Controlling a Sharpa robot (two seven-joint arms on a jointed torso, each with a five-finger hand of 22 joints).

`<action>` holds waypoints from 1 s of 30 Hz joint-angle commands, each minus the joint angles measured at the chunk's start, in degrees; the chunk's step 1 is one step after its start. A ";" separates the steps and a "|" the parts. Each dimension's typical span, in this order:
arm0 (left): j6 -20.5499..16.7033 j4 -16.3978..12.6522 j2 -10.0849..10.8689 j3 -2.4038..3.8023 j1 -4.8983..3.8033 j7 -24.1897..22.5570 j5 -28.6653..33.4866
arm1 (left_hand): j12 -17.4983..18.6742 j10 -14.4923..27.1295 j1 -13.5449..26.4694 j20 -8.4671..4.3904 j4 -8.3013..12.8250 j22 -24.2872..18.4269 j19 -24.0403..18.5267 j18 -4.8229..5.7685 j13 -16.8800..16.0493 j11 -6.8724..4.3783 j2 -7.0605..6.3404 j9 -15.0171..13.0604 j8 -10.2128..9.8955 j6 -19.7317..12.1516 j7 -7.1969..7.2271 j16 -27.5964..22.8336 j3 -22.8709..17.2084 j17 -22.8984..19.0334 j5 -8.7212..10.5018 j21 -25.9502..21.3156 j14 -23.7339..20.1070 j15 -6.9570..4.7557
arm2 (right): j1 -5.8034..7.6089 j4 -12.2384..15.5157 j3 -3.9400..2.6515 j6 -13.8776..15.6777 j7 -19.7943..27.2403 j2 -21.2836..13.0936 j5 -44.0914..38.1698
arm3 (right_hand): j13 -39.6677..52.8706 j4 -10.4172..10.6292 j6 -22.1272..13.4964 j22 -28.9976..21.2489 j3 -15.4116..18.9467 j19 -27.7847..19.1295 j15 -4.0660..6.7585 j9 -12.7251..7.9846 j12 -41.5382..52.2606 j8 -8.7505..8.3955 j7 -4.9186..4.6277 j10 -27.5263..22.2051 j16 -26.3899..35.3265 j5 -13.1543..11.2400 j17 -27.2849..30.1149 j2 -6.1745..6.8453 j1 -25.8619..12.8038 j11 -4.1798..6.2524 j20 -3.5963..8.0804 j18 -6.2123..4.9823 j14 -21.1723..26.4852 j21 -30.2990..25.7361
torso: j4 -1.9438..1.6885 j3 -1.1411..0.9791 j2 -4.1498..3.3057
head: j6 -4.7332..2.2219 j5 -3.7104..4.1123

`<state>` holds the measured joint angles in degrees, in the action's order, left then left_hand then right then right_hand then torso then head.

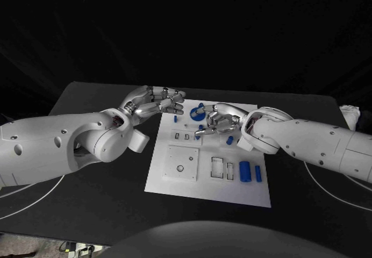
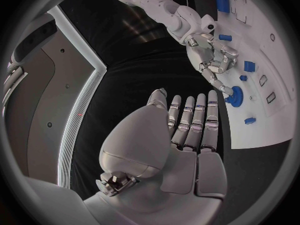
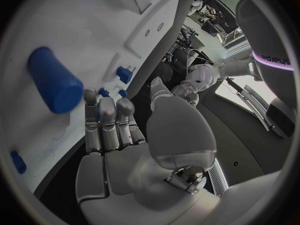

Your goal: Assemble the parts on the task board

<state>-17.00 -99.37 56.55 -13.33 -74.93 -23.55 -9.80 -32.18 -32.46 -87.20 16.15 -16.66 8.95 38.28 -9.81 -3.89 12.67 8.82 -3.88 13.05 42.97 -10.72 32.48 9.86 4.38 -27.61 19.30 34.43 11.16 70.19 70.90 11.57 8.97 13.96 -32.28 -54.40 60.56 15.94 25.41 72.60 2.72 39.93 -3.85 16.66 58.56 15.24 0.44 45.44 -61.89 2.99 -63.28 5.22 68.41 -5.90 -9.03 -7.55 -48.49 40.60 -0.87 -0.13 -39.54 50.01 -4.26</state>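
The white task board (image 1: 203, 185) lies in the middle of the black table. My right hand (image 1: 219, 119) hovers over its far part with fingers bent down, beside a round blue part (image 1: 198, 112) that also shows in the left wrist view (image 2: 235, 96). In the right wrist view its fingers (image 3: 109, 120) stand side by side, the thumb apart, with nothing plainly held. My left hand (image 1: 155, 102) floats at the board's far left corner, fingers (image 2: 194, 120) straight and empty. A blue cylinder (image 1: 245, 171) and a slim blue piece (image 1: 258, 172) lie at the near right.
Small blue pieces (image 1: 229, 140) (image 1: 175, 119) sit on the board's far half. A square plate with a hole (image 1: 181, 162) and rectangular slots (image 1: 217, 167) lie on its near half. Bare black table (image 1: 93, 215) surrounds the board.
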 commanded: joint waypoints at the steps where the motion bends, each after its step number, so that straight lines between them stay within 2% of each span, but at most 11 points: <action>1: 0.15 -0.13 0.01 0.04 -0.01 -0.48 0.50 | -0.35 -0.03 0.06 -0.08 -0.19 0.02 0.49 0.88 0.06 0.23 0.34 0.08 0.29 0.10 -0.53 0.24 0.10 -0.07 -0.12 0.05 -0.02 0.25 | 0.39 0.03 -0.01 0.97 6.10 -0.33 4.58 | -3.49 1.02 -0.32 -1.78 3.65 -2.46 -1.04 -0.59 -5.00 -0.72 -0.16 -4.14 6.57 -0.19 4.61 1.90 -0.96 -0.98 -0.84 -0.71 7.08 -3.82 | 0.01 -0.01 0.01 | -0.01 -0.08; 9: 0.04 -0.03 0.04 0.04 -0.01 -0.59 0.54 | -0.34 0.00 0.11 -0.08 -0.18 0.02 0.49 0.89 0.06 0.21 0.31 0.08 0.30 0.08 -0.54 0.26 0.15 -0.08 -0.09 0.06 -0.05 0.26 | 1.05 0.84 -0.04 -0.02 9.60 -1.72 8.28 | -7.37 1.32 0.38 -5.83 10.72 -3.83 -2.63 -1.49 -10.62 -1.85 -0.76 -5.00 12.41 -0.09 8.02 7.18 -2.91 -2.55 -2.39 -1.02 8.22 -9.99 | 0.00 -0.01 0.04 | -0.05 -0.08; 13: -0.06 -0.02 0.07 0.04 -0.01 -0.83 0.54 | -0.33 0.07 0.19 -0.09 -0.14 0.03 0.48 0.92 0.08 0.19 0.19 0.09 0.31 0.03 -0.53 0.31 0.27 -0.11 0.01 0.06 -0.10 0.27 | 1.59 2.16 -0.13 1.00 11.24 -3.17 10.87 | -8.07 1.34 1.41 -6.71 10.61 -3.36 -3.01 -1.42 -11.29 -1.82 -1.39 -4.09 13.21 -0.04 8.55 6.91 -4.47 -2.93 -2.91 -1.27 7.68 -11.17 | -0.03 -0.08 0.02 | -0.37 -0.15; 15: -0.30 -0.02 0.11 0.04 -0.01 -0.99 0.54 | -0.33 0.13 0.18 -0.11 -0.10 0.03 0.47 0.94 0.09 0.18 0.01 0.09 0.34 0.00 -0.50 0.37 0.39 -0.13 0.18 0.07 -0.15 0.27 | 2.15 3.00 -0.15 1.69 11.93 -4.09 12.18 | -8.20 1.33 2.46 -7.00 9.28 -2.73 -3.03 -1.25 -11.17 -1.54 -1.78 -3.20 13.21 -0.20 8.66 4.37 -6.03 -2.93 -3.14 -1.50 6.92 -11.47 | -0.03 -0.06 0.02 | -0.44 -0.16; 20: -3.63 -0.34 0.36 0.05 -0.03 -1.44 -0.57 | -3.97 -4.46 -0.77 -0.41 0.12 0.50 1.94 0.60 -1.30 0.38 -2.00 0.08 0.47 -0.42 1.03 4.56 1.45 1.24 3.53 1.08 4.68 -0.53 | 4.25 6.57 -0.16 3.84 12.40 -8.03 15.03 | -7.77 0.65 4.87 -7.14 6.88 -0.56 -2.55 -1.03 -9.79 -0.89 -2.36 -0.87 12.12 -0.32 8.43 -6.15 -12.20 -2.41 -3.42 -2.28 4.35 -11.36 | -0.03 0.02 0.08 | -0.43 -0.27; 21: -4.90 -0.48 0.46 0.06 -0.05 -1.47 -1.11 | -5.65 -6.11 -0.76 -0.66 0.03 0.85 3.09 0.16 -2.02 -0.18 -2.49 0.04 0.53 -0.46 1.39 6.58 1.91 2.07 5.25 1.84 6.71 -1.11 | 4.73 7.43 -0.16 4.26 12.16 -9.05 15.31 | -7.50 0.73 5.71 -7.05 7.18 0.19 -2.27 -0.91 -9.11 -0.63 -2.58 0.02 11.56 -0.23 8.23 -8.66 -14.52 -2.12 -3.41 -2.54 3.43 -11.15 | 0.03 0.02 0.12 | -0.43 -0.35; 25: -11.13 -1.14 0.79 0.08 -0.65 -0.08 -4.58 | -16.62 -12.14 1.64 -3.26 0.58 3.66 10.98 -0.70 -7.81 -4.00 -3.86 -0.33 2.03 1.13 0.72 18.01 4.76 7.95 11.56 7.66 14.19 -4.74 | 6.53 11.10 -0.12 5.65 9.94 -13.66 16.03 | -2.27 0.65 8.32 -6.16 9.43 3.67 -0.94 -0.24 -1.91 -0.07 -4.04 8.11 5.58 -0.11 4.08 -12.49 -16.47 -0.59 -2.46 -3.10 -4.07 -9.95 | 0.20 -0.18 0.32 | -0.46 -0.56; 26: -12.57 -1.29 0.82 0.08 -1.07 1.38 -5.99 | -21.38 -13.29 4.41 -4.45 2.29 4.93 13.53 -0.52 -10.83 -5.33 -3.61 -0.40 2.70 1.59 0.56 22.73 6.19 10.80 13.43 10.07 15.79 -6.33 | 6.91 11.97 -0.10 5.78 9.19 -14.82 16.17 | -0.83 0.67 8.76 -5.87 9.93 4.25 -0.55 0.04 -0.17 0.03 -4.21 9.88 3.99 -0.16 2.77 -13.24 -16.49 -0.33 -2.24 -2.95 -5.82 -9.74 | 0.24 -0.23 0.38 | -0.48 -0.70; 28: -14.49 -1.51 0.79 0.10 -2.10 5.83 -9.24 | -30.95 -17.62 7.60 -6.48 1.13 7.45 18.01 -0.08 -17.36 -6.99 -4.23 -0.46 3.55 1.77 1.04 31.81 8.10 16.83 18.21 14.65 20.17 -7.90 | 7.54 13.47 -0.03 5.82 7.64 -16.97 16.38 | 2.28 0.77 9.63 -5.20 10.86 5.18 -0.04 0.94 3.52 0.45 -4.59 13.56 0.59 -0.01 -0.04 -14.55 -16.44 0.20 -1.68 -2.91 -9.36 -9.28 | 0.37 -0.30 0.44 | -0.63 -1.05; 29: -14.84 -1.54 0.72 0.10 -2.58 8.21 -10.67 | -36.98 -23.15 9.39 -7.19 0.32 8.40 19.00 -0.19 -28.14 -7.29 -4.64 -0.54 4.03 1.92 1.03 38.00 8.89 28.52 19.88 16.21 25.76 -8.44 | 7.72 13.98 0.00 5.81 7.01 -17.73 16.46 | 3.72 0.74 9.78 -4.85 11.34 5.59 0.18 1.37 5.23 0.65 -4.74 15.30 -1.08 -0.04 -1.42 -15.04 -16.50 0.45 -1.42 -2.92 -11.11 -9.03 | 0.43 -0.36 0.54 | -0.69 -1.24; 30: -14.73 -1.48 0.59 0.11 -3.35 11.75 -12.63 | -45.02 -31.69 11.46 -7.66 1.07 10.26 20.64 -0.22 -44.05 -7.49 -4.22 -0.75 5.03 2.48 1.69 45.80 8.94 44.05 21.04 19.20 33.37 -8.91 | 7.91 14.54 0.04 5.75 6.20 -18.57 16.56 | 5.83 0.72 9.90 -4.27 11.91 6.27 0.51 1.94 7.72 1.08 -4.94 17.87 -3.52 -0.03 -3.44 -15.57 -16.50 0.79 -1.11 -2.89 -13.65 -8.45 | 0.54 -0.44 0.68 | -0.73 -1.47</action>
<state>-26.87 -100.67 57.34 -13.33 -77.85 -20.06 -15.26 -73.77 -61.36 -76.58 8.81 -15.90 18.50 58.10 -9.80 -42.49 5.33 4.26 -4.58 17.75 45.38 -9.37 74.93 18.63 42.93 -7.09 37.30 65.20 2.58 78.06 84.77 11.55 13.62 22.94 -50.65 -39.63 65.68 16.66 35.07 68.19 14.39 45.96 -3.46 18.40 65.39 16.17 -4.50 62.42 -64.55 2.99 -66.03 -10.07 51.96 -5.24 -10.16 -10.18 -61.25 32.07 -0.60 -0.35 -39.16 49.40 -5.27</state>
